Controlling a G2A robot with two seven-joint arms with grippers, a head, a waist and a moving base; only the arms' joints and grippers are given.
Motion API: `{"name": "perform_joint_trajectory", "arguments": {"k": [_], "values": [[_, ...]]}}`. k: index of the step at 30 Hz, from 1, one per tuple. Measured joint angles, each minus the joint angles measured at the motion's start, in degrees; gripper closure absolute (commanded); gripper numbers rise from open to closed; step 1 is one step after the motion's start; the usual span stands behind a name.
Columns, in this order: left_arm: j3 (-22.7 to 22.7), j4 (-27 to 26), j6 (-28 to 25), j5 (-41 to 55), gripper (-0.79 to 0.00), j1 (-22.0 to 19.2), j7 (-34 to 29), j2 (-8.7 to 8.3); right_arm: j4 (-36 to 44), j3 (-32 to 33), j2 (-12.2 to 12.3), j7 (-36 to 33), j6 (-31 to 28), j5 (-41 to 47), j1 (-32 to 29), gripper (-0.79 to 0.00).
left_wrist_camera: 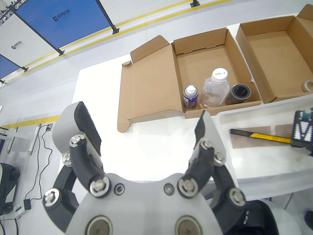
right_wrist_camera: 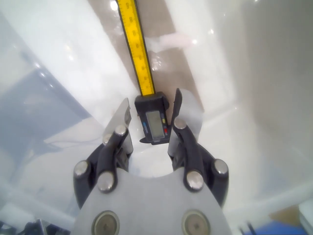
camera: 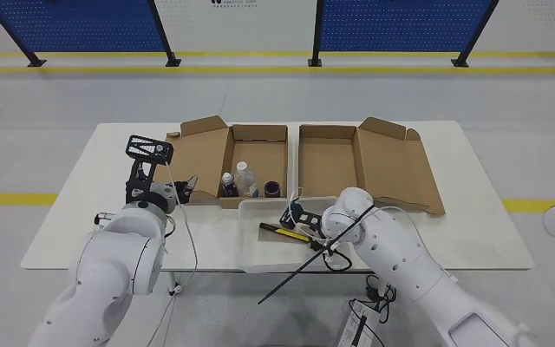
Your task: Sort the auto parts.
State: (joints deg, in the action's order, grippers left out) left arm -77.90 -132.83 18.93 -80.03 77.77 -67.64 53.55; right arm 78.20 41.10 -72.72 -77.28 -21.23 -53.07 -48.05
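Top: the digital caliper [camera: 284, 231] lay in the white tray [camera: 258, 253]. Left wrist: the left gripper [left_wrist_camera: 146, 125] hung wide apart, empty. Right wrist: the right gripper [right_wrist_camera: 152, 106] straddled the caliper's display, fingers not closed; seemingly the pick-up step, needing a square squeeze next

White worktop [camera: 82, 186], smooth with a soft sheen. Left box [camera: 260, 143] and right box [camera: 329, 165] are matt brown cardboard. In the left box are a clear glossy plastic bottle [left_wrist_camera: 214, 90] and a metal-looking spray can [left_wrist_camera: 190, 96]. At the worktop's near edge, a glossy white plastic tray [right_wrist_camera: 220, 74] carries a caliper [right_wrist_camera: 139, 59] with a yellow printed scale and a matt black plastic body. Left gripper [left_wrist_camera: 141, 110]: grey metal, ribbed black rubbery pads [left_wrist_camera: 88, 128], shiny screws.
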Motion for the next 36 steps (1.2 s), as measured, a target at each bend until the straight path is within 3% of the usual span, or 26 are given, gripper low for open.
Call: {"name": "perform_joint_trajectory", "arguments": {"k": [9,17,36], "values": [[0.0,0.0,0.0,0.0,-0.785,0.0,0.0,0.00,0.3,-1.0,-0.5,1.3,-2.5,4.8,0.2,-0.388],[0.0,0.0,0.0,0.0,-0.785,0.0,0.0,0.00,0.9,-1.4,-0.4,0.2,-1.5,3.2,0.8,-0.385],[0.0,0.0,0.0,0.0,-0.785,0.0,0.0,0.00,-2.4,-5.9,-1.8,-1.6,-1.1,1.6,3.2,-0.317]]}}
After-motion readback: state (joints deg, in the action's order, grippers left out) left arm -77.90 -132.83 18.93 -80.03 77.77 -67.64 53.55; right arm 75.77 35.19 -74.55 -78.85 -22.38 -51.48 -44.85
